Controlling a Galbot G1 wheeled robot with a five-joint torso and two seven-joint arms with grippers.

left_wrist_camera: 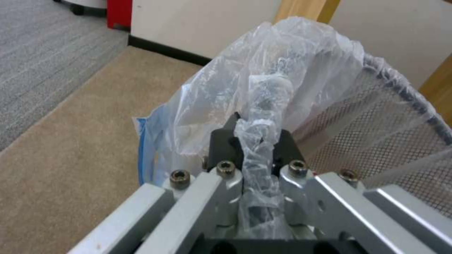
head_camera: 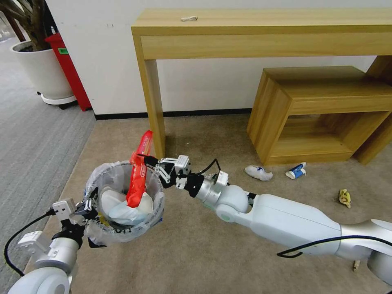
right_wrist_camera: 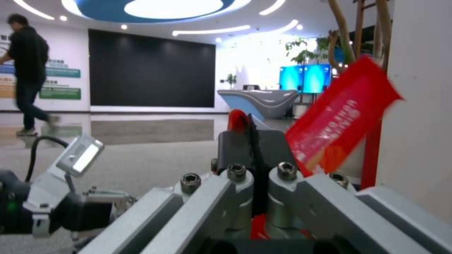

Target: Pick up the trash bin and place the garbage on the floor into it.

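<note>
Left gripper (head_camera: 86, 206), nearest the head camera, clamped on bin (head_camera: 122, 204) rim at its near-left edge; left wrist view confirms fingers (left_wrist_camera: 226, 148) pinched on bunched liner (left_wrist_camera: 263, 116) over the mesh wall. Bin looks carried off the carpet (head_camera: 183, 253), though ground contact can't be confirmed, tilted slightly toward the robot. Already inside: white slipper (head_camera: 118, 204) and pale crumpled bits.

Right gripper (head_camera: 149, 160) over bin's far-right rim, shut on red wrapper (head_camera: 139, 175) about mid-length. Wrapper stands near upright: lower end down in the bin against the slipper, upper end poking well above the rim. Right wrist view shows red film caught between closed fingers (right_wrist_camera: 235, 148).

Still on carpet, well apart from bin, by the low wooden shelf (head_camera: 318, 110): second slipper (head_camera: 258, 172), blue-white carton (head_camera: 296, 170), yellowish scrap (head_camera: 345, 198). Small stick-like bit at (head_camera: 356, 265) by right arm. Desk (head_camera: 261, 32) leg just behind bin.

Judged step: dropping wrapper in. Task roughly partway, several items left.

Risks:
- Wrapper long and stiff-ish; release this high could let it tip over the rim onto carpet.
- Film may cling to finger pads and lift back out on retreat.
- Left grip mostly on liner plus thin rim; liner slip could let bin sag or rotate.
- Right gripper close to rim; a bump could jolt bin out of that grip.
</note>
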